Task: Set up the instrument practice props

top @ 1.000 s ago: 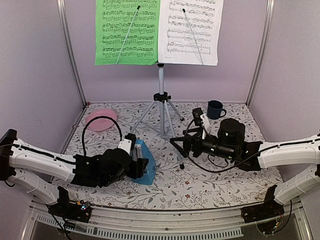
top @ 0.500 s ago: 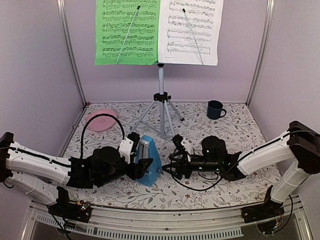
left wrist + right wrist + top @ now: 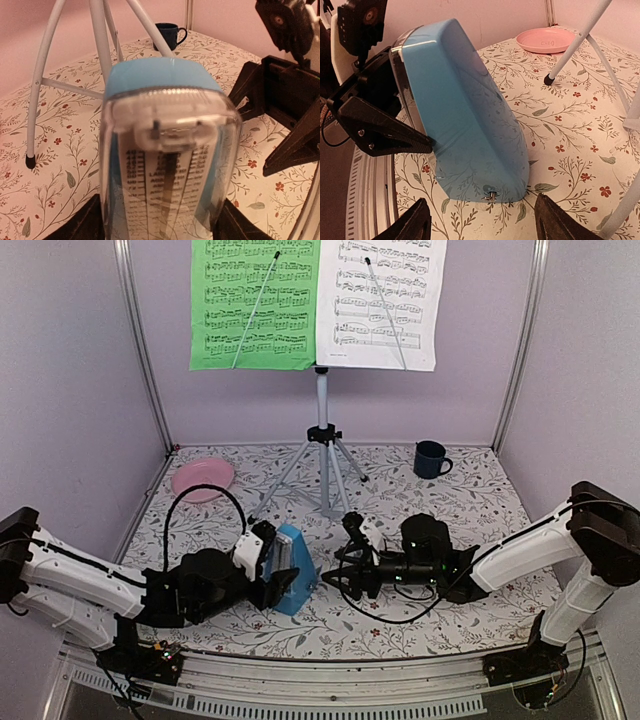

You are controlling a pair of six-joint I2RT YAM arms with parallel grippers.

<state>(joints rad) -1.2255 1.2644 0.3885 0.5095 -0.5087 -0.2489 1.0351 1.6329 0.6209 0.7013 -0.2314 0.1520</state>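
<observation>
Left pincer nearer half-hidden metronome point(image 3: 294, 574)

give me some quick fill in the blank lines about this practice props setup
1. The left gripper is closed on the light-blue ____.
2. The left sheet-music page is ____.
3. The mug near the back wall is dark ____.
4. The plate at the back left is ____.
Missing words: metronome; green; blue; pink.
</observation>
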